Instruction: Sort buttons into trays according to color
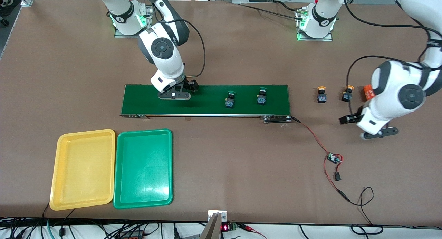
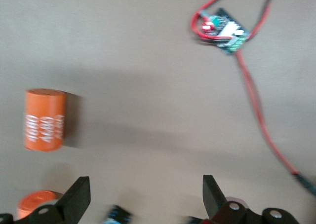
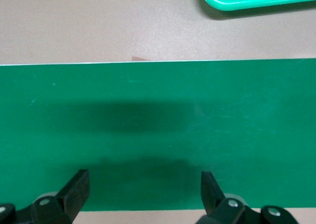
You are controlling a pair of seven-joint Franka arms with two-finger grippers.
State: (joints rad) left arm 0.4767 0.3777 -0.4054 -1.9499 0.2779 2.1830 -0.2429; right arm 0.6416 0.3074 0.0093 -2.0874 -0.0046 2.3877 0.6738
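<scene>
Hovering my right gripper (image 3: 143,194) over the conveyor belt (image 1: 207,101) at the right arm's end, fingers (image 3: 76,187) spread wide, nothing btwn them, just bare green belt underneath. My left gripper (image 2: 145,197) hangs over bare table (image 1: 241,59) toward the left arm's end, also spread wide & holding nothing; in the front view its black fingers stick out past the wrist (image 1: 376,126). Left wrist view shows an orange cylinder (image 2: 44,120) w/ white print lying on its side, a 2nd orange cylinder (image 2: 37,204) by one finger, plus a small circuit board (image 2: 224,30) w/ red wires. Buttons: two green-cap ones on the belt, first green button (image 1: 230,99) & second green button (image 1: 262,96), side by side toward the left arm's end of the belt, both lying on their sides, apart from each other. Two yellow-cap ones on the table off the belt's end: first yellow button (image 1: 322,94) & second yellow button (image 1: 347,94), near each other, the second just beside the orange cylinder seen at the arm's edge. Trays: yellow tray (image 1: 65,183) & green tray (image 1: 124,194) sit side by side, edges about touching, nearer the front cam than the belt, at the right arm's end; both hold nothing.
</scene>
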